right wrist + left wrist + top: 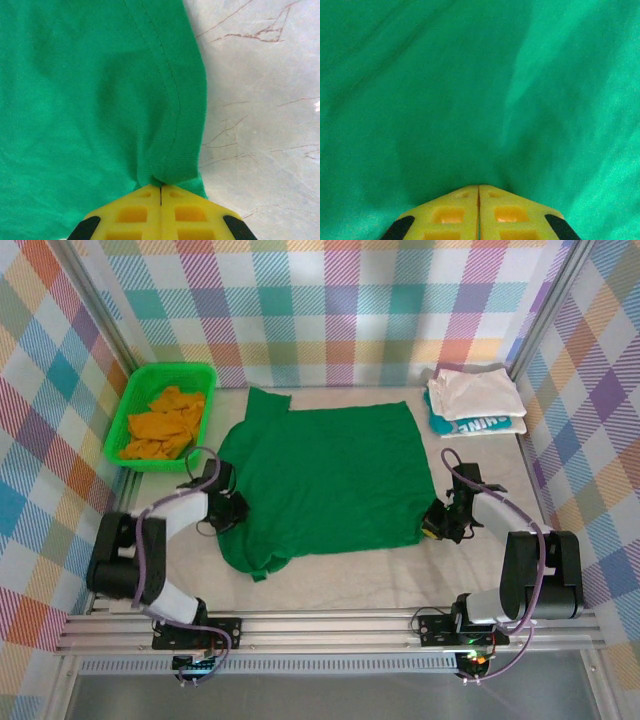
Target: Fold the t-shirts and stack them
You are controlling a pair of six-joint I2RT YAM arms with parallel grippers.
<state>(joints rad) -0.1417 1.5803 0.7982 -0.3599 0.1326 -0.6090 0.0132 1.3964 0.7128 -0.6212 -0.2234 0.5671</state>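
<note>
Four shirts in all: one green shirt (330,475), one orange shirt (165,425) to its left, and one white shirt (472,392) and one teal shirt (482,426) off its far right corner. One basket (175,367), left of the green shirt. Two robot arms, the left arm (170,508) and the right arm (540,570), one at either side of the green shirt. One table (350,575).

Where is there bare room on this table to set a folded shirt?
Bare table: the near strip between the green t-shirt and the arm bases, and a narrow band behind it, between the basket and the white and teal stack. Crowded: the shirt's sides, where the left hand and right hand pinch it.
</note>
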